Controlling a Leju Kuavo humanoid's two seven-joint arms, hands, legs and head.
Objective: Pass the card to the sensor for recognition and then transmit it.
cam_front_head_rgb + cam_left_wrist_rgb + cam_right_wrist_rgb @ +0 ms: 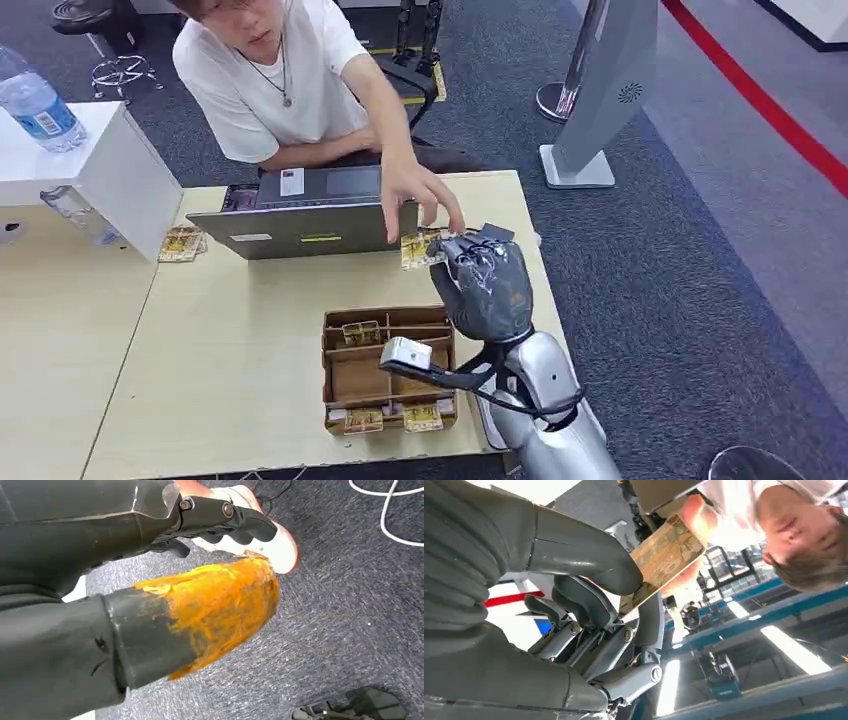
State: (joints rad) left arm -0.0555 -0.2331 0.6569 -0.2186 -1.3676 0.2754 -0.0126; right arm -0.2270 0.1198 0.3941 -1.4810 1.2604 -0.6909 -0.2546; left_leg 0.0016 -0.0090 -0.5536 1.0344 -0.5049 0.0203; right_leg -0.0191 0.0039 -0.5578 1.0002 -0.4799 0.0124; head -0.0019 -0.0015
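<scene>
The card (421, 248) is pinched between the thumb and fingers of the right robot hand (485, 285), raised over the desk (230, 350) at the laptop's (300, 215) three o'clock. A person's hand (415, 195) touches the card's far edge. A cardboard tray (385, 372) lies at six o'clock. The left robot hand (150, 580) hangs over carpet, fingers open, holding nothing.

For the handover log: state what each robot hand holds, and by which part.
Right robot hand pinches the card by one end, between thumb and finger. Left robot hand holds nothing.
</scene>
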